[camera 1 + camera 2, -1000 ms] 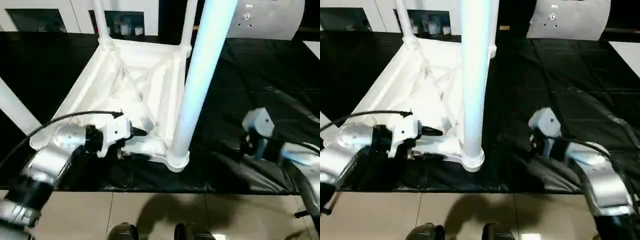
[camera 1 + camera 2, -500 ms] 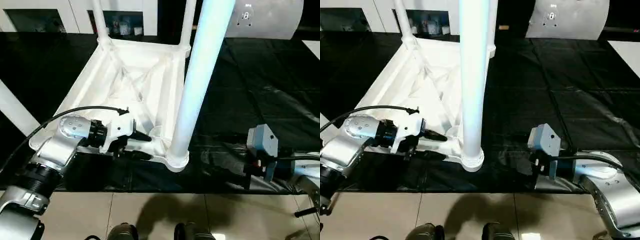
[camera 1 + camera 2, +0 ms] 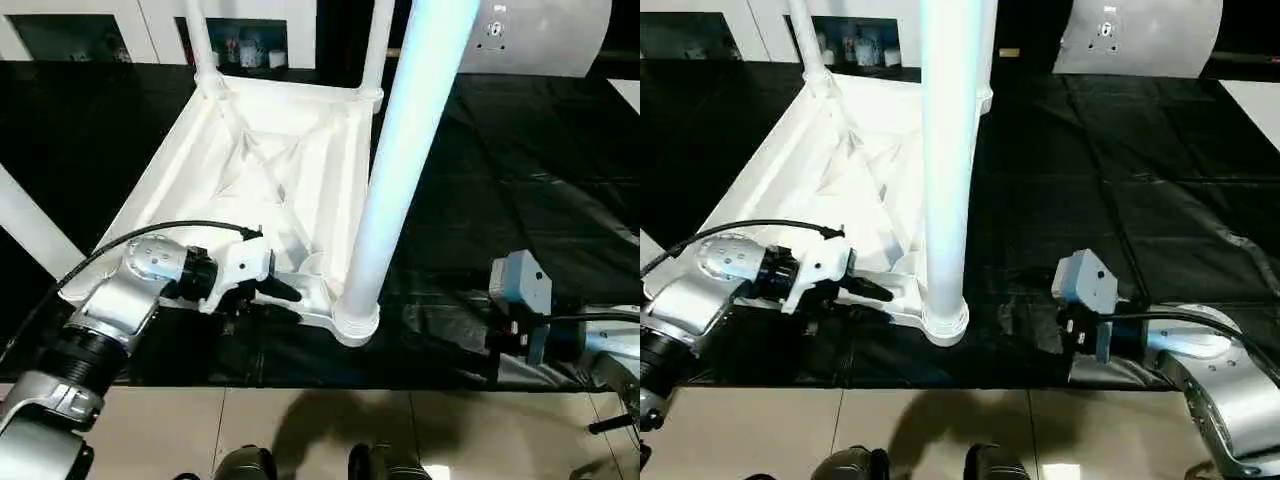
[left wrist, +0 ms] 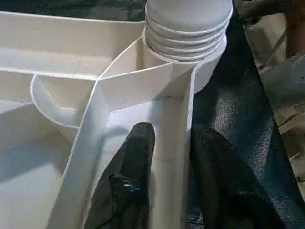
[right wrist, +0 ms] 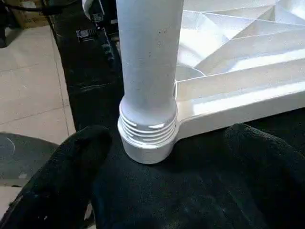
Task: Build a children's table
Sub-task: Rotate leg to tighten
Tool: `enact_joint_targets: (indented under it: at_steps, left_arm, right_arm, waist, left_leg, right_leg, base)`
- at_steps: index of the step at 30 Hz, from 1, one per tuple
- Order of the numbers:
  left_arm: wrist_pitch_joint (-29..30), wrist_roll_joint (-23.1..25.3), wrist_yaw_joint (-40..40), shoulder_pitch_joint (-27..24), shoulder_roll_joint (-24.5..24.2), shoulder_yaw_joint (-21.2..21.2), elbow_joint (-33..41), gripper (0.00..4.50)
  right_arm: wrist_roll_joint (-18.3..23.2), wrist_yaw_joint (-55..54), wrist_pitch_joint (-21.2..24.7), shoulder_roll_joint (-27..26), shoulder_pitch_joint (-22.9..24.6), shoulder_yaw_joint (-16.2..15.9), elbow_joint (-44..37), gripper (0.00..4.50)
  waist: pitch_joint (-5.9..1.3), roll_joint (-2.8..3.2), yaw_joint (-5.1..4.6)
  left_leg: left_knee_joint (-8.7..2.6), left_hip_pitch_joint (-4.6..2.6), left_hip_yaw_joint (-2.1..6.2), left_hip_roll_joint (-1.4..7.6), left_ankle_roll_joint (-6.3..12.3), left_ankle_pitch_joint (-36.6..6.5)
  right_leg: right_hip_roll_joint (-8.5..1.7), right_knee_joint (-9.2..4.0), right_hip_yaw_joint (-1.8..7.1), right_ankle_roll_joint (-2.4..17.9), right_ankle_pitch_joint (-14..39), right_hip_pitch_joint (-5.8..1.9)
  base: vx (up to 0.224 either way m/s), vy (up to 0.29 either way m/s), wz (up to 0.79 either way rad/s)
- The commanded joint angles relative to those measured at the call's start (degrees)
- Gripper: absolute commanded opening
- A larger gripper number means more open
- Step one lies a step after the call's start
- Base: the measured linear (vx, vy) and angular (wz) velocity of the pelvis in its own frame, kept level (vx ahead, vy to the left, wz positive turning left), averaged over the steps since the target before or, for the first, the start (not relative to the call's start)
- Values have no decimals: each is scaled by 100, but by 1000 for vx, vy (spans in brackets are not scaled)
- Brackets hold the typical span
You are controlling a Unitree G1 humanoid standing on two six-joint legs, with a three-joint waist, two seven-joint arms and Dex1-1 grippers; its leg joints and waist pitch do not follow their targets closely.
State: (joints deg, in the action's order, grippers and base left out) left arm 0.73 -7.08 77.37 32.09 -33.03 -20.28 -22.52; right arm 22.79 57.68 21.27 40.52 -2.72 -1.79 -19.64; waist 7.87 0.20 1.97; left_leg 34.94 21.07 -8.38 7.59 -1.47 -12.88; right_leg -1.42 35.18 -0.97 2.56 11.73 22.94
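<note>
The children's table lies upside down on a black cloth, its ribbed white top [image 3: 270, 160] facing up. A thick white leg [image 3: 400, 170] stands in the near right corner socket [image 3: 355, 322]. Two more legs [image 3: 200, 40] [image 3: 375, 45] rise from the far corners. My left gripper [image 3: 285, 293] is at the near rim just left of that socket. In the left wrist view its fingers [image 4: 136, 157] straddle the rim wall, one inside and one outside, closed against it. My right gripper [image 5: 162, 138] stands open, above the cloth to the right of the socket, pointing at the leg's threaded base [image 5: 147, 129].
The black cloth [image 3: 520, 160] covers the platform; its near edge meets a tiled floor [image 3: 300, 430]. Another white tube [image 3: 30, 225] slants off at the left. A white cabinet with glass doors [image 3: 240, 40] and a pale curved panel [image 3: 530, 35] stand at the back.
My left gripper's fingers have closed in on the near rim. My right arm moved nearer the front edge, then held still, jaws wide.
</note>
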Motion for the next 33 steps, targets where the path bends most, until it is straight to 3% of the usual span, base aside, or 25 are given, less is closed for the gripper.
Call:
enact_joint_targets:
  at_steps: [1, 13, 16, 18, 20, 22, 25, 29, 32, 33]
  left_arm:
    - [66, 3, 40, 21, 2, -79, 111, 107]
    - [333, -73, -166, -337, 98, 52, 662, 10]
    - [188, 198, -553, -400, 135, 60, 588, 10]
    - [240, 493, -968, -351, 169, 74, 434, 10]
    - [372, 513, -1076, -346, 196, 100, 449, 10]
    - [743, 444, -1366, -374, 341, 224, 597, 10]
    - [990, 415, -1709, -478, 529, 318, 825, 10]
    - [945, 459, -1799, -462, 661, 274, 808, 10]
    - [659, 471, -1713, -404, 667, 185, 690, 10]
    - [659, 471, -1713, -404, 667, 185, 690, 10]
  right_arm:
    - [0, -13, 43, 8, 46, -29, -129, 450]
    - [98, -17, 258, -30, -138, -120, 97, 450]
    - [343, -120, 480, -182, -287, -14, 203, 450]
    - [273, -244, 362, -332, -371, -46, 277, 450]
    - [190, -297, 297, -375, -399, -76, 306, 450]
    - [59, -465, 230, -522, -463, -132, 390, 450]
    - [-124, -796, 98, -748, -505, -152, 544, 450]
    - [-176, -977, 140, -852, -649, -172, 692, 450]
    - [-249, -885, 122, -813, -721, -271, 764, 450]
    - [-249, -885, 122, -813, -721, -271, 764, 450]
  waist:
    - [-360, 4, 14]
    - [-368, -20, 16]
    - [-368, 19, -1]
    - [-364, 58, 10]
    - [-361, 39, 2]
    - [-349, 62, 10]
    - [-379, 24, -4]
    - [-362, -16, -32]
    - [-380, 34, -21]
    - [-380, 27, -22]
  left_leg:
    - [-428, -41, 175, 547, 723, -40]
    - [-434, -39, 166, 548, 767, -35]
    - [-427, -24, 182, 554, 797, 20]
    - [-424, -21, 180, 547, 768, -17]
    - [-428, -30, 174, 542, 712, -80]
    - [-429, -29, 170, 530, 642, -156]
    - [-426, -16, 165, 526, 562, -82]
    - [-418, 1, 161, 499, 729, 171]
    - [-409, -14, 163, 512, 818, 155]
    - [-411, -18, 160, 515, 825, 152]
  right_leg:
    - [-726, -358, 323, 1532, 66, -351]
    - [-731, -376, 316, 1532, 234, -361]
    - [-739, -371, 309, 1587, 95, -368]
    - [-729, -368, 309, 1582, 74, -366]
    - [-724, -381, 309, 1581, 152, -366]
    - [-725, -404, 317, 1589, 286, -372]
    - [-717, -395, 313, 1617, 296, -388]
    - [-689, -362, 315, 1552, -65, -385]
    - [-700, -372, 311, 1504, -13, -384]
    - [-693, -373, 310, 1504, -16, -375]
  base:
    - [0, 0, 0]
    - [0, 0, 0]
    - [0, 0, 0]
    - [0, 0, 0]
    - [0, 0, 0]
    - [0, 0, 0]
    - [0, 0, 0]
    - [0, 0, 0]
    - [0, 0, 0]
    - [0, 0, 0]
